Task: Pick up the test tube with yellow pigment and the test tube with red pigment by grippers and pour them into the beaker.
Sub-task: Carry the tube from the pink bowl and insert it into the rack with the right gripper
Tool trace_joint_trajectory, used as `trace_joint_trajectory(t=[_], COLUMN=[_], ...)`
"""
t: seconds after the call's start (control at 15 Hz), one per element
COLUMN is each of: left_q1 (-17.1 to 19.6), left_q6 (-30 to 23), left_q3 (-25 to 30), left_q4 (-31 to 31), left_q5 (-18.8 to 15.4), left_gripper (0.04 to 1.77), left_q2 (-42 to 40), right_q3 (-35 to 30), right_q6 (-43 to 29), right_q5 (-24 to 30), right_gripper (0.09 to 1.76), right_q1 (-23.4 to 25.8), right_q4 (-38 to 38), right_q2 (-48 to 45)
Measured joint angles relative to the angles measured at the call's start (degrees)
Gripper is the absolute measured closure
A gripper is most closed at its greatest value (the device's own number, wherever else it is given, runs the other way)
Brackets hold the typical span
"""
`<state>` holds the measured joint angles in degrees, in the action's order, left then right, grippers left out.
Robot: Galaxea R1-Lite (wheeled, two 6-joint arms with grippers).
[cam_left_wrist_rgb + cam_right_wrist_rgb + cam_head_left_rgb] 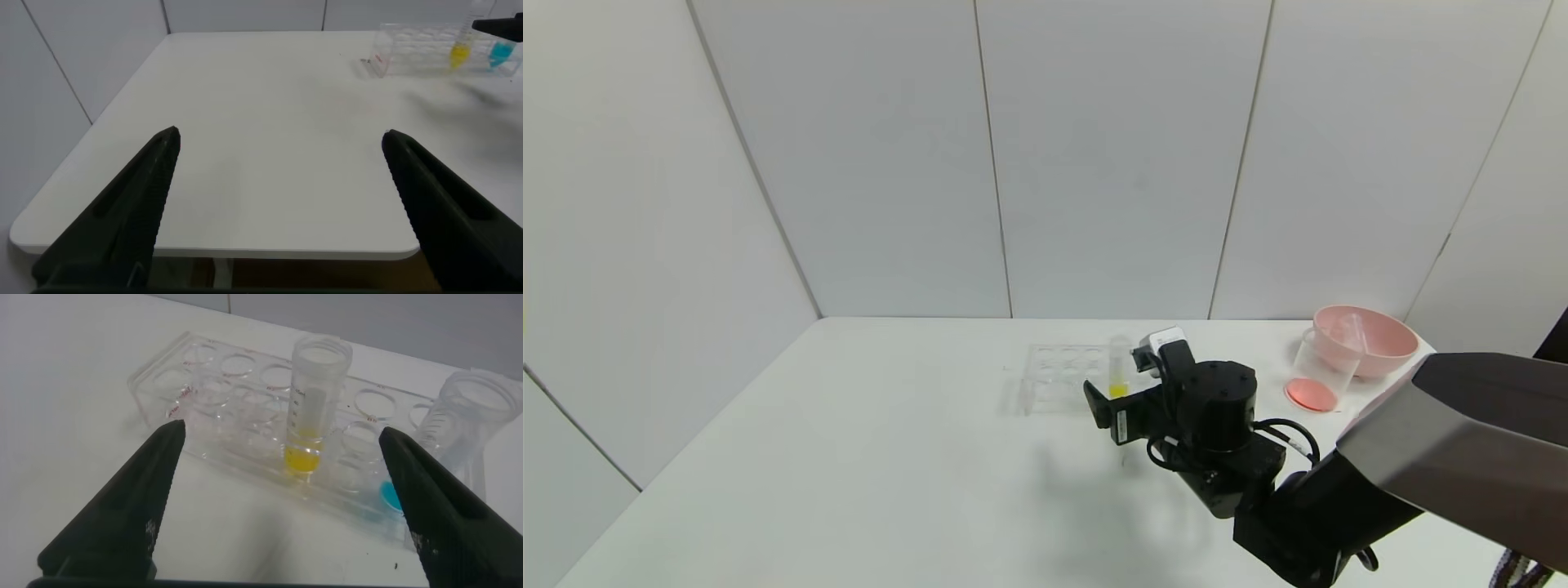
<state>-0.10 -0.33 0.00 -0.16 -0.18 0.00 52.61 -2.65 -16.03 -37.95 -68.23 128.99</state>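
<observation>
Yellow-pigment test tube (319,408) stands upright in its rack (245,400), just ahead of the wide-open right claw (282,502).

You have a smooth, matt white desk (849,457) under everything. The rack (237,400) looks like clear, glossy plastic, and so does the test tube with yellow pigment (315,408) standing in it, faintly frosted along its wall. The beaker (1321,371) is thin transparent plastic; the pink bowl (1372,339) beside it has a dull, smooth sheen. Your right claw (286,506) has matt black fingers (147,514).
</observation>
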Motion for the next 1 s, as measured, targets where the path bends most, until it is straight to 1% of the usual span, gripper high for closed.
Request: trace_joint_trajectory(t=[0.33,1.0], left_q1=[0.0,0.0], left_q6=[0.0,0.0], left_q3=[0.0,0.0], left_q4=[0.0,0.0], left_q5=[0.0,0.0], left_gripper=[0.05,0.05], left_q2=[0.0,0.0], right_q3=[0.9,7.7], right_q6=[0.2,2.1], right_q5=[0.0,0.1], right_gripper=[0.15,0.14], right_q1=[1.3,3.1], right_q4=[-1.6,-1.5], right_q2=[2.4,6.6])
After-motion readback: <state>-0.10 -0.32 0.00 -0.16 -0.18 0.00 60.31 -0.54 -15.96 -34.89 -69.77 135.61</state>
